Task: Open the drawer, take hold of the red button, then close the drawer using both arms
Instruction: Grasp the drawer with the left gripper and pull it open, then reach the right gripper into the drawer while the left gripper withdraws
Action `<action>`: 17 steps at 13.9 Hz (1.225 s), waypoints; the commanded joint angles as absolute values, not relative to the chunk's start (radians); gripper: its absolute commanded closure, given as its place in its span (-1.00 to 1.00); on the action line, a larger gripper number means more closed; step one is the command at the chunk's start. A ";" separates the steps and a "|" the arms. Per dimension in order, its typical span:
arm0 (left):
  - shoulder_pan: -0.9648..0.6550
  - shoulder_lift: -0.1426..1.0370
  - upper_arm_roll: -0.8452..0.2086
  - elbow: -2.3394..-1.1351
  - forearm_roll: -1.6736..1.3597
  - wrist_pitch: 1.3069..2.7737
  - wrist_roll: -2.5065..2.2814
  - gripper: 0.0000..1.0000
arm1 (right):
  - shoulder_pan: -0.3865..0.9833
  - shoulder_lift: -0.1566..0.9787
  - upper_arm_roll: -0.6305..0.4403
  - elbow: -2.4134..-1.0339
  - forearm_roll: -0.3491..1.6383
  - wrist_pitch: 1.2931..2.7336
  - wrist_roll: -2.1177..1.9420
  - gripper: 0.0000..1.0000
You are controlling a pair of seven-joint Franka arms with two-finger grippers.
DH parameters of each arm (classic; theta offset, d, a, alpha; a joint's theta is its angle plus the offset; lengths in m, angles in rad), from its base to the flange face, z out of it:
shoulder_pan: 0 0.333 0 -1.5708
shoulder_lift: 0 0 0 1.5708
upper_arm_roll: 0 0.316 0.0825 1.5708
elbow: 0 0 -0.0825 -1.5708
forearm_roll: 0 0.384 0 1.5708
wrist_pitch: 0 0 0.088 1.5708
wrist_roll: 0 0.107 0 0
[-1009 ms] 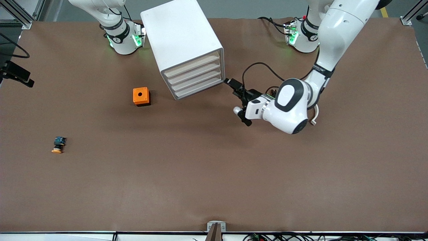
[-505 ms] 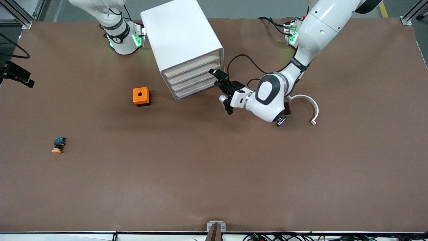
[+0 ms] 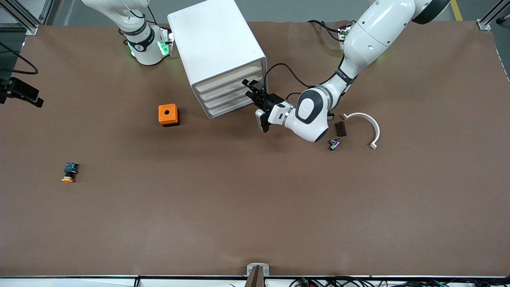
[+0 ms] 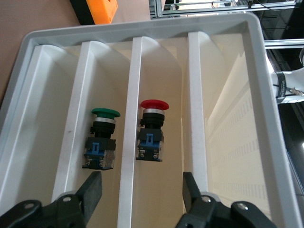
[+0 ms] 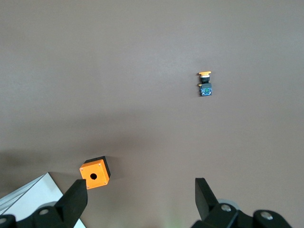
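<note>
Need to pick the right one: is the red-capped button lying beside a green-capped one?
Yes, the red-capped button lies beside a green-capped button, a white divider between them.

A matt brown, paper-like table cover (image 3: 255, 207) lies under a smooth white plastic-looking drawer cabinet (image 3: 215, 44), a matt orange cube (image 3: 168, 114) at centre left, and glossy white arm shells (image 3: 374, 32) at upper right.

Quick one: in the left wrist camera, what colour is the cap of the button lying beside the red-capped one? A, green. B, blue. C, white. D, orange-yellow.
A: in the left wrist view a green-capped button lies in the compartment next to the red-capped button, a white divider between them, with the left gripper in front of them.
</note>
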State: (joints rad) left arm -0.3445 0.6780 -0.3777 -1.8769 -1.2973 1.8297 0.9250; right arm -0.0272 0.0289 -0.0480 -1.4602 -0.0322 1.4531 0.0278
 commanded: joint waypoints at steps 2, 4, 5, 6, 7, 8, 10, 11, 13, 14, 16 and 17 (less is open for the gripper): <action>-0.370 0.704 -0.380 -1.913 -1.368 1.859 1.049 -0.41 | -0.017 0.055 -0.041 -1.453 -0.025 1.427 0.029 -1.00; -0.391 0.704 -0.380 -1.930 -1.406 1.867 1.074 -0.37 | 0.003 0.060 -0.041 -1.454 -0.025 1.414 0.067 -1.00; -0.402 0.706 -0.379 -1.931 -1.426 1.870 1.092 -0.26 | 0.020 0.063 -0.040 -1.457 -0.025 1.414 0.110 -1.00; -0.409 0.706 -0.379 -1.934 -1.440 1.882 1.101 -0.07 | 0.046 0.064 -0.041 -1.463 -0.025 1.414 0.150 -1.00; -0.419 0.706 -0.380 -1.934 -1.445 1.891 1.101 0.10 | 0.067 0.064 -0.040 -1.465 -0.025 1.410 0.203 -1.00; -0.419 0.706 -0.380 -1.934 -1.448 1.893 1.100 0.30 | 0.090 0.063 -0.040 -1.466 -0.025 1.398 0.254 -1.00; -0.416 0.706 -0.379 -1.933 -1.448 1.891 1.097 0.45 | 0.141 0.061 -0.040 -1.466 -0.023 1.379 0.349 -1.00; -0.413 0.707 -0.379 -1.931 -1.448 1.891 1.094 0.49 | 0.167 0.061 -0.038 -1.466 -0.023 1.370 0.409 -1.00; -0.399 0.722 -0.379 -1.919 -1.447 1.882 1.079 0.68 | 0.225 0.060 -0.038 -1.466 -0.023 1.362 0.538 -1.00; -0.393 0.724 -0.377 -1.916 -1.447 1.882 1.060 0.74 | 0.257 0.060 -0.038 -1.466 -0.023 1.362 0.617 -1.00; -0.382 0.723 -0.371 -1.895 -1.431 1.876 0.993 0.89 | 0.322 0.060 -0.038 -1.465 -0.023 1.367 0.743 -1.00; -0.382 0.726 -0.368 -1.879 -1.424 1.870 0.974 0.96 | 0.354 0.060 -0.038 -1.465 -0.023 1.371 0.788 -1.00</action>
